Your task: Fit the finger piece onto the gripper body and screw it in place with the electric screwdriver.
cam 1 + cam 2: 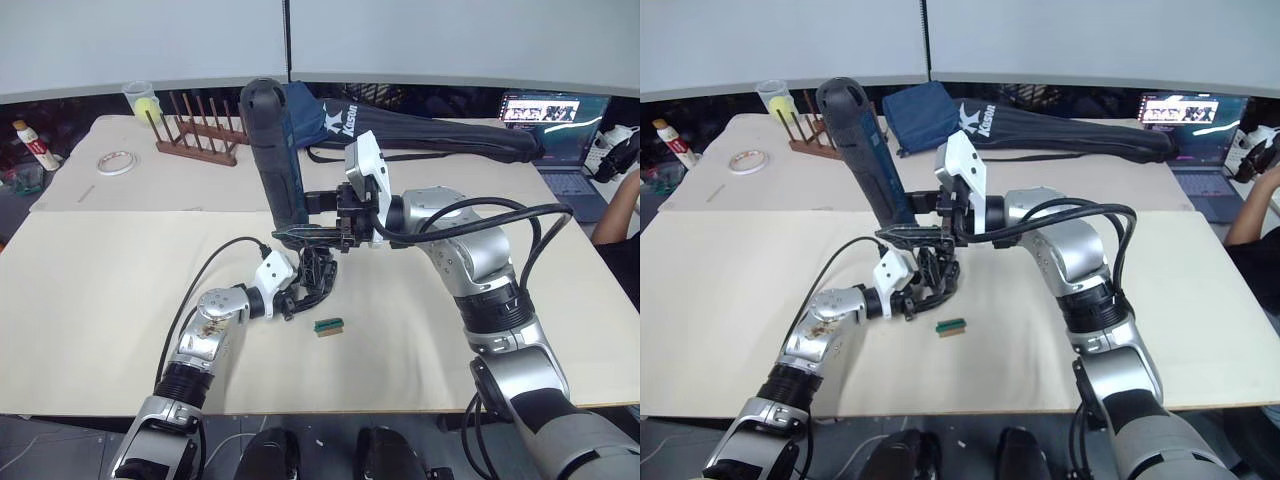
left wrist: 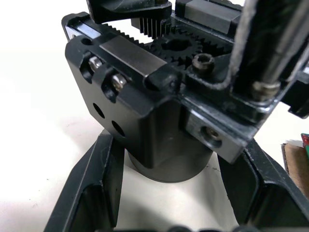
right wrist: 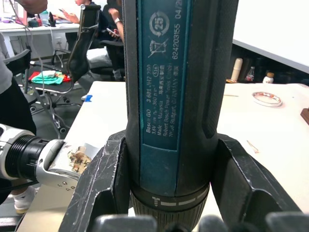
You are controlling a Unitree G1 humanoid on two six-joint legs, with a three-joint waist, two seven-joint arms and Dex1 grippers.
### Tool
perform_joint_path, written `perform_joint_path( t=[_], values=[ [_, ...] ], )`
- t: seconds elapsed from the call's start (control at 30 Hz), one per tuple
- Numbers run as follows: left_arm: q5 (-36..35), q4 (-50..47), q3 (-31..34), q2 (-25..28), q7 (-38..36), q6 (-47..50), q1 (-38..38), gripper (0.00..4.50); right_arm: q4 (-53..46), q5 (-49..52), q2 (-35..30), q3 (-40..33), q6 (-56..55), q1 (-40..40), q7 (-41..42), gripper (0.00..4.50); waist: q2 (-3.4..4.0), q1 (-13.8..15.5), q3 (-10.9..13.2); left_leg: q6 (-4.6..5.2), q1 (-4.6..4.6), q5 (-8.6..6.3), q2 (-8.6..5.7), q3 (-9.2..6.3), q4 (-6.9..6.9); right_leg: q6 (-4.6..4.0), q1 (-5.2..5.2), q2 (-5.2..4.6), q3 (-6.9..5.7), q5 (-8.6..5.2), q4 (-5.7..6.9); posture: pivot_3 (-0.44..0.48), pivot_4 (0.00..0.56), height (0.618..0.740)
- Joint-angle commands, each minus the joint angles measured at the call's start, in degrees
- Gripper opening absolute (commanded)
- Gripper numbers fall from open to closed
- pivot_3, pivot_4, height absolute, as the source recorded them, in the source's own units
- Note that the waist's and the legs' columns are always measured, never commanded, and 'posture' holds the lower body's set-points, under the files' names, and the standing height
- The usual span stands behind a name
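Right claw (image 1: 318,212) grips electric screwdriver (image 1: 274,150); green block (image 1: 327,326) nearby.

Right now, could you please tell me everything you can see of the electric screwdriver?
The electric screwdriver is a thick blue-black cylinder with a printed teal label panel and a ribbed collar at its lower end. It stands nearly upright, its rounded top tilted toward the robot's left. The right gripper is shut on its lower handle, a finger on each side. Its lower end points down over the gripper body, which the left gripper flanks on the table.
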Motion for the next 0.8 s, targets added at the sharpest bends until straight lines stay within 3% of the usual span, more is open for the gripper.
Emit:
perform_joint_path(
  t=[0.03, 0.57, 0.8],
  values=[
    [-1.5, -2.1, 1.3, -0.1, -0.2, -1.3, -2.6, 2.27, 3.7, -3.9, -1.9, 2.7, 1.2, 2.8, 0.0, 1.93, 0.0, 0.0, 0.0, 0.0, 0.03, 0.0, 0.01, -0.01, -0.02, 0.0, 0.04, 0.0, -0.01, 0.0, -0.02, 0.0, 0.15, 0.74],
    [-1.5, -1.6, 1.2, 0.0, -0.4, -1.3, -3.0, 2.27, 0.1, -2.5, -2.9, 0.9, -0.6, 2.4, 0.3, 1.93, 0.0, 0.0, 0.0, 0.01, 0.03, -0.01, 0.0, -0.04, -0.03, 0.0, 0.05, -0.06, -0.05, 0.0, -0.01, 0.0, 0.15, 0.74],
    [-1.0, -1.4, 0.5, -0.1, -0.3, -1.3, -1.7, 2.27, -7.8, 7.3, 1.2, -10.0, -2.2, -2.3, -4.1, 1.93, -0.02, -0.1, 0.0, 0.01, -0.34, -0.01, 0.0, -0.04, -0.02, 0.0, -0.32, -0.07, -0.06, 0.0, 0.03, 0.0, 0.15, 0.74]
  ],
)
